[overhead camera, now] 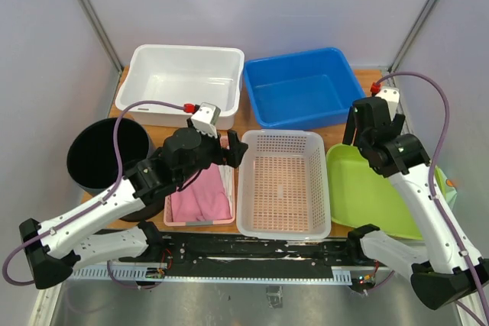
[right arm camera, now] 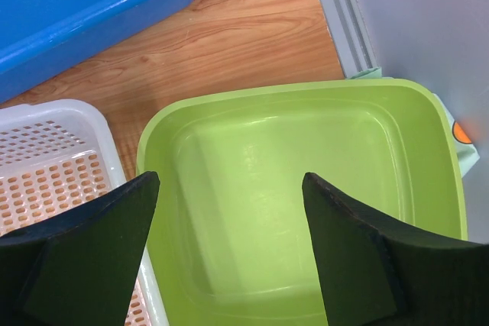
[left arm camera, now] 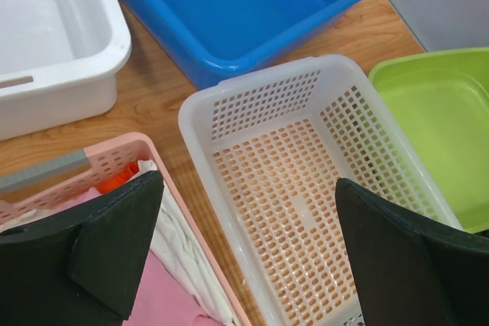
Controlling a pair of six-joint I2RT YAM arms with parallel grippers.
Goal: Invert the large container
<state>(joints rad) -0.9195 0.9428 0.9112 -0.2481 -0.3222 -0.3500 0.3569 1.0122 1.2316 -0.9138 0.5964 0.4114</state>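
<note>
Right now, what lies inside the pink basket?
The pink basket holds a pink cloth, a white cloth and something orange; the left arm covers its far end from above.

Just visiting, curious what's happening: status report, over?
Left hand open, by white mesh basket. Right hand open, by green tub. Both upright, empty, ungripped. Pink basket crowds mesh basket's side.

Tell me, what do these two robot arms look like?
The left arm and right arm have white shells, black joints and black bases. A purple cable loops to a red plug beside a white box on each wrist. The left gripper and right gripper each carry two broad, black, wedge-shaped fingers.
</note>
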